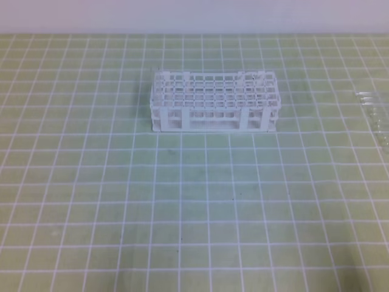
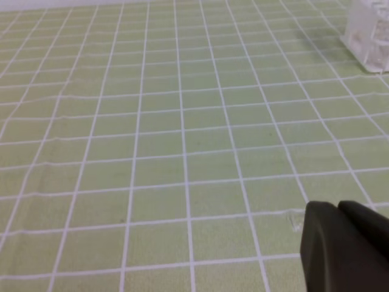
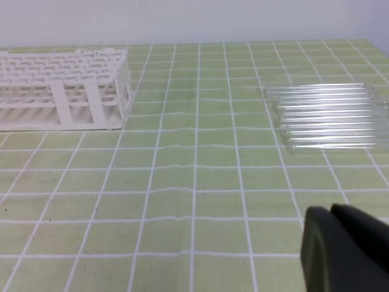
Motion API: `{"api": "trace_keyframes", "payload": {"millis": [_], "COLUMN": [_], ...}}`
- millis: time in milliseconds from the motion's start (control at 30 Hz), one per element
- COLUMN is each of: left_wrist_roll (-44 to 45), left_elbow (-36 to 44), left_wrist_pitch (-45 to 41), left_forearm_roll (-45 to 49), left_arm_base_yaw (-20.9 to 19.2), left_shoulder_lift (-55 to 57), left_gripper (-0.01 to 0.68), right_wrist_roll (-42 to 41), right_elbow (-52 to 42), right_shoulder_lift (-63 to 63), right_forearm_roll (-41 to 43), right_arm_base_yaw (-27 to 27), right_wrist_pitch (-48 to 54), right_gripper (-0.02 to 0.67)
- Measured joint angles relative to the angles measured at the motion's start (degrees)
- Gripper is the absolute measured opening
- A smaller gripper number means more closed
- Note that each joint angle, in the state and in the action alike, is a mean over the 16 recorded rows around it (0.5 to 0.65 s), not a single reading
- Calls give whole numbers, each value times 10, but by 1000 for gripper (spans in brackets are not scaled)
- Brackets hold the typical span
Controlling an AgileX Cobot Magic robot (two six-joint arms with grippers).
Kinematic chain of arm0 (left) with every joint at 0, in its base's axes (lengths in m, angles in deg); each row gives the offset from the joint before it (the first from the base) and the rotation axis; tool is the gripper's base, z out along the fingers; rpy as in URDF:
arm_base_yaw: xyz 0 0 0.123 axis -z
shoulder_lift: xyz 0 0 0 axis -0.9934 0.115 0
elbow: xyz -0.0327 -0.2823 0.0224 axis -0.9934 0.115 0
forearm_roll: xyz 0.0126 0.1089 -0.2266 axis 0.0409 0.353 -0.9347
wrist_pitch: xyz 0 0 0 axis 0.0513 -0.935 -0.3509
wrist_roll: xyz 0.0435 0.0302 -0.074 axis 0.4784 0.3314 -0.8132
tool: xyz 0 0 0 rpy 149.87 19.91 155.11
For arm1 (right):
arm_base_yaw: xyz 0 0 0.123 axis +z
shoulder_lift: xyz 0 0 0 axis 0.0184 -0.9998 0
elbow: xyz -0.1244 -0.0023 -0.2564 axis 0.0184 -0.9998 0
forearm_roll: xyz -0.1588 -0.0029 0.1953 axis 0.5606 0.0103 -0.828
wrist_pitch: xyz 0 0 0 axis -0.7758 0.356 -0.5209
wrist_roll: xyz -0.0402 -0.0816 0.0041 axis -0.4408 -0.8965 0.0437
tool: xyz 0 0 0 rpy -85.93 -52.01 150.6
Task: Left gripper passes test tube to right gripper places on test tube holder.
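White plastic lattice, the test tube holder, stands upright on the far middle of the green gridded mat, long side toward the near edge, square holes facing up and all apparently empty; probably set centrally so either arm can reach it

Clear glass, a bunch of test tubes, lies flat side by side on the mat, well right of the holder, long axes running left to right in the right wrist view; laid loose and horizontal, likely as the supply to pick from. No single test tube separated out yet, so nothing taken or handed over, by the look of it

Left gripper at the lower right of its own view, dark fingers pressed together, closed on nothing, hovering above bare mat with only a corner of the holder showing far right. Right gripper likewise closed and empty, low in its view, nearer than the tubes

Neither arm in the high view at all. There, only the tube ends at the right edge, cut off by the frame and faint against the mat; exact tube count hard to make out in any view. Gripper bodies cropped, so stickers and cables hidden
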Motion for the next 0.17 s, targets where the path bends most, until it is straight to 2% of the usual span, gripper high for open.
{"api": "trace_keyframes", "payload": {"millis": [167], "left_wrist_roll": [0], "left_elbow": [0], "left_wrist_pitch": [1], "left_forearm_roll": [0], "left_arm_base_yaw": [0], "left_shoulder_lift": [-1], "left_gripper": [1], "right_wrist_roll": [0], "right_elbow": [0], "right_shoulder_lift": [0], "right_forearm_roll": [0], "right_arm_base_yaw": [0], "right_wrist_pitch": [0], "right_gripper": [-15]}}
